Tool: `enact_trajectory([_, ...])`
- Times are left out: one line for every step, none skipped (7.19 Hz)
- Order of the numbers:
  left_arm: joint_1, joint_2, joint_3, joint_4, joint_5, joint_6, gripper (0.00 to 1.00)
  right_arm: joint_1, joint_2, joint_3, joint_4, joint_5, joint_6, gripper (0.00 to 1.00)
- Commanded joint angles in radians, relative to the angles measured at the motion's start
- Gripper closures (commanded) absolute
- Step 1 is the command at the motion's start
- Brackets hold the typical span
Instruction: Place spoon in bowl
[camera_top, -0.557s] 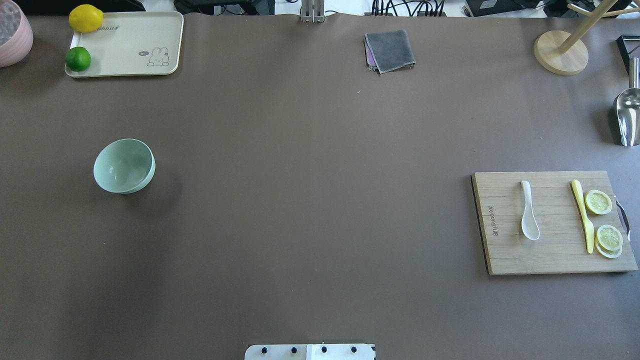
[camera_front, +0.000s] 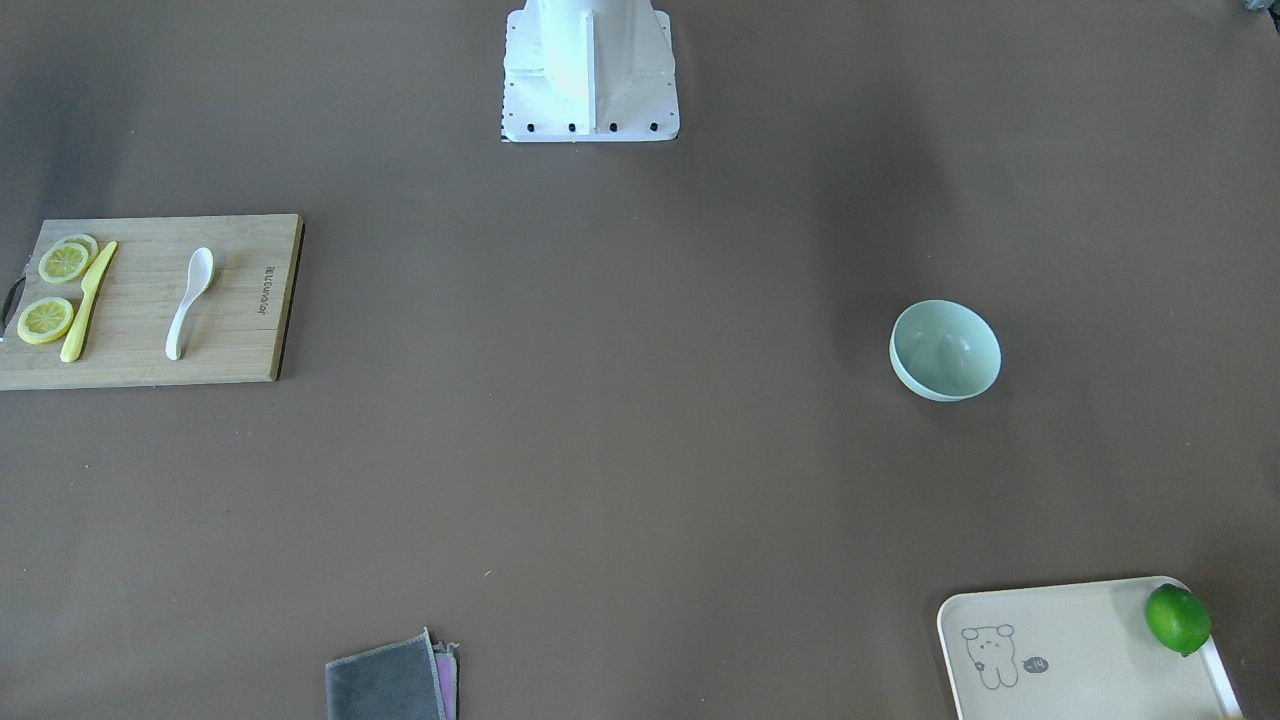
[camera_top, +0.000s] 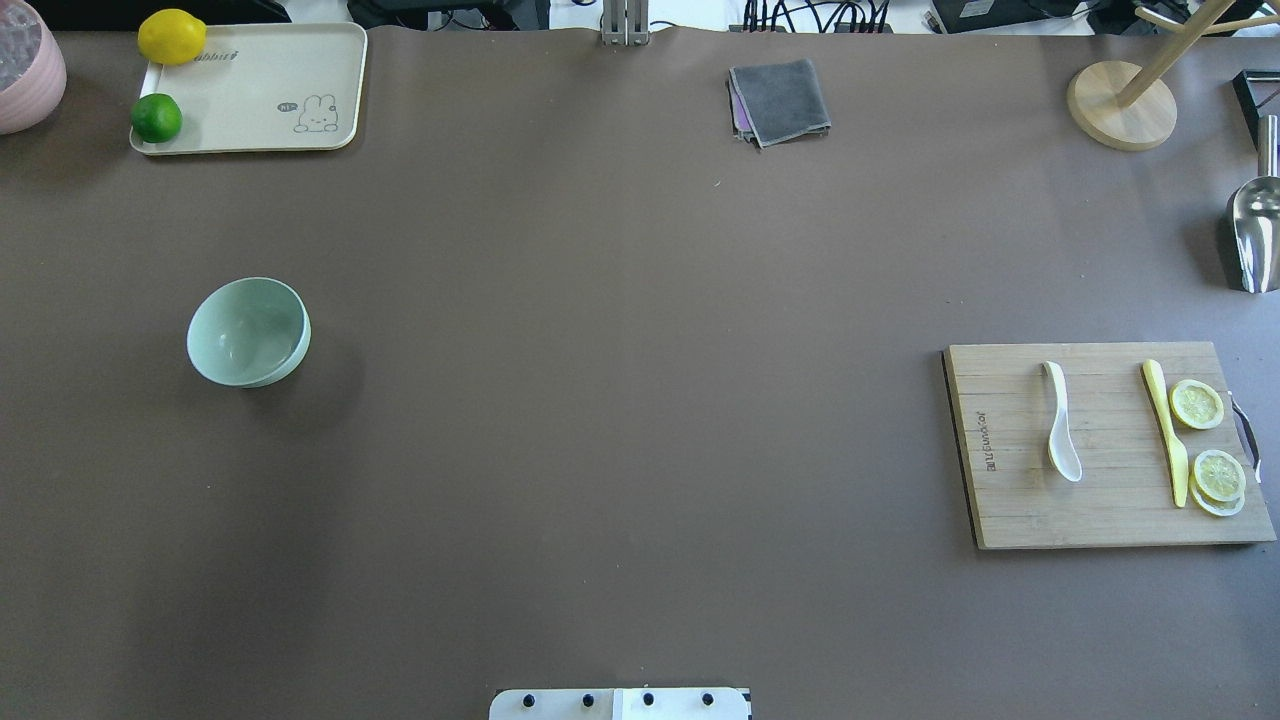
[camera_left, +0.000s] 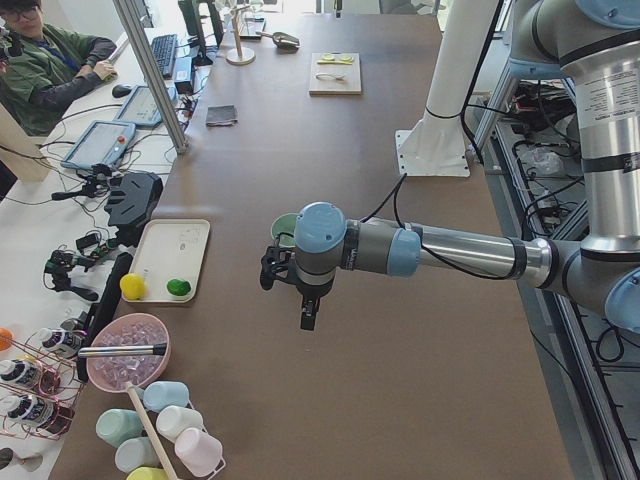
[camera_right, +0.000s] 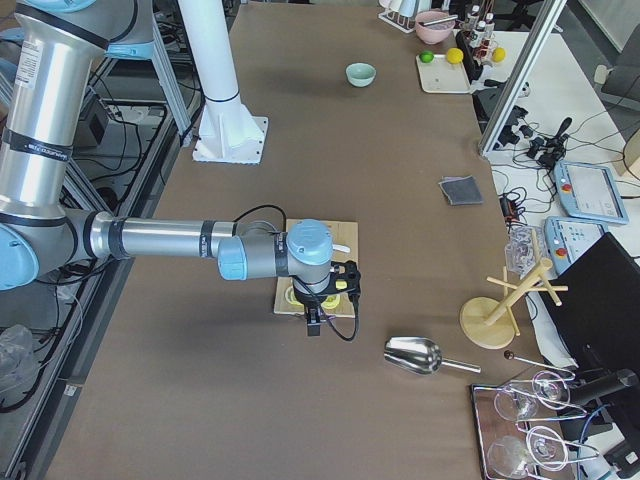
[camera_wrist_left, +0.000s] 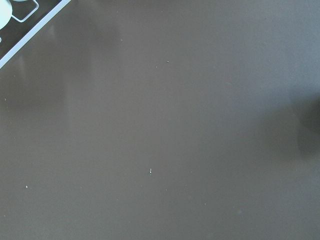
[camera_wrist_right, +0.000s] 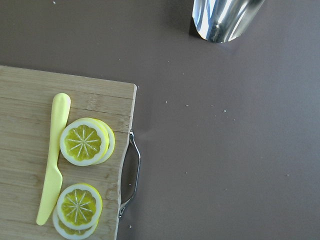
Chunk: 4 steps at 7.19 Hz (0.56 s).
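The white spoon (camera_top: 1061, 425) lies on a wooden cutting board (camera_top: 1010, 520) at the table's right, scoop towards the robot; it also shows in the front view (camera_front: 188, 300). The mint-green bowl (camera_top: 248, 332) stands upright and empty at the left (camera_front: 945, 350). Neither gripper shows in the overhead or front views. In the left side view the left gripper (camera_left: 307, 318) hangs above the table near the bowl (camera_left: 283, 228). In the right side view the right gripper (camera_right: 313, 325) hangs over the board's outer end. I cannot tell whether either is open or shut.
A yellow knife (camera_top: 1165, 430) and lemon slices (camera_top: 1197, 404) share the board. A metal scoop (camera_top: 1255, 235) and a wooden stand (camera_top: 1120, 105) are at the far right. A grey cloth (camera_top: 780, 100) lies at the back. A cream tray (camera_top: 250, 90) holds a lemon and a lime.
The spoon's scoop looks slightly narrower, as if it tilted a little on the board. Nothing else has visibly moved.
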<state>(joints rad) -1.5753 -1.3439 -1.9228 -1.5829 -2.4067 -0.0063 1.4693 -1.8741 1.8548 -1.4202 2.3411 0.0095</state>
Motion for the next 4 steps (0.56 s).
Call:
enact_trajectory([-0.002,-0.004,-0.004,0.0,-0.003,0.0,0.01,-0.001,-0.002,-0.005,0.169,0.001,0.001,0.0])
enact_trajectory([-0.005,-0.015,-0.018,-0.005,-0.014,0.0,0.01,-0.001,-0.002,-0.006,0.307,-0.006,0.003,0.0])
enact_trajectory([-0.006,-0.036,-0.031,-0.034,-0.014,-0.001,0.01,-0.001,0.01,-0.003,0.384,-0.009,0.044,0.0])
enact_trajectory([-0.005,-0.038,-0.019,-0.098,-0.014,-0.007,0.01,-0.001,0.036,-0.002,0.386,-0.013,0.091,0.0])
